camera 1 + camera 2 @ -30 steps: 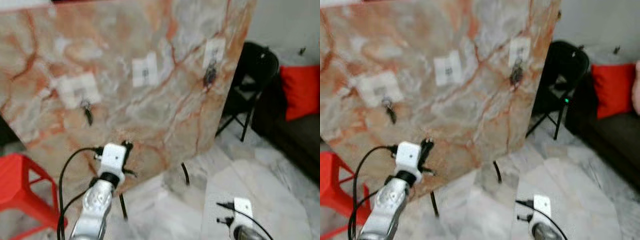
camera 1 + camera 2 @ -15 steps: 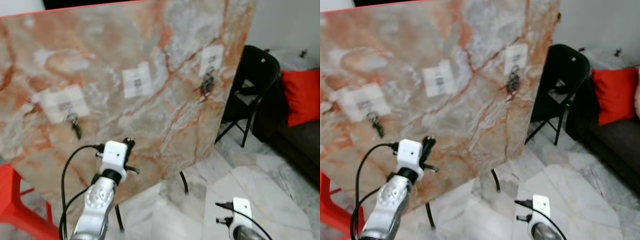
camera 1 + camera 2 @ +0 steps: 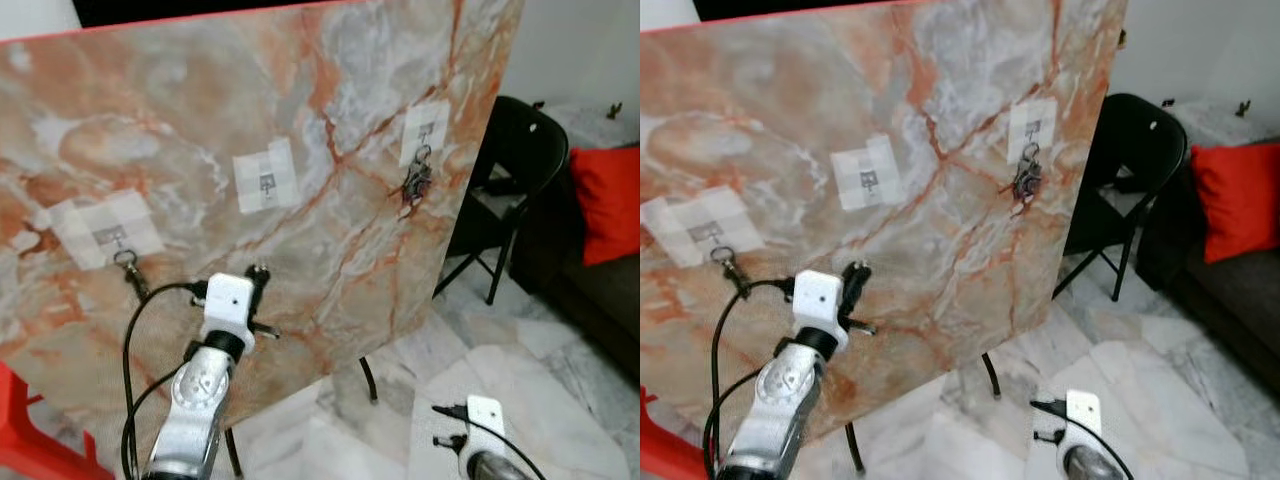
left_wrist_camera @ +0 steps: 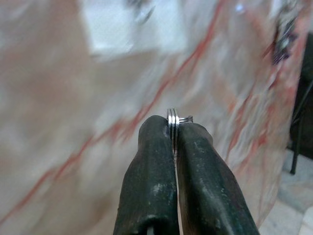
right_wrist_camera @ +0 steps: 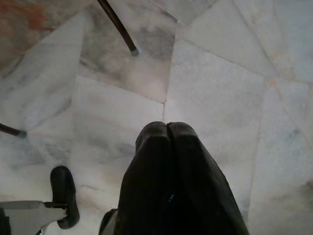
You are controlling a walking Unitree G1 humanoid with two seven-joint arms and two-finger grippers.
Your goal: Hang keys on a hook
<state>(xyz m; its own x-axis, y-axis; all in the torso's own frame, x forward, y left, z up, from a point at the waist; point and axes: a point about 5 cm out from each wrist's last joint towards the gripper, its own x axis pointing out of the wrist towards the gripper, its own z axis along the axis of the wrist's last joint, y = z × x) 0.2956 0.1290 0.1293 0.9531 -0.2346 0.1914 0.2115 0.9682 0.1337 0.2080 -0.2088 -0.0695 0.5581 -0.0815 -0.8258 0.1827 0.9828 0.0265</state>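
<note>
The left gripper (image 4: 174,128), pinching a silver key ring (image 4: 174,117), is nearing the marbled orange board (image 3: 330,230), probably aiming at its middle white hook patch (image 3: 265,180), now closer than before.

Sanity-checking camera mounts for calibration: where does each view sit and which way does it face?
Left/right eye: head stereo pair, looking down at the marble board; left arm, right wrist low.
Left wrist: along left gripper shut on key ring, facing board.
Right wrist: along shut right gripper, facing floor.
Shared: eyes and left wrist show the hung keys.
</note>
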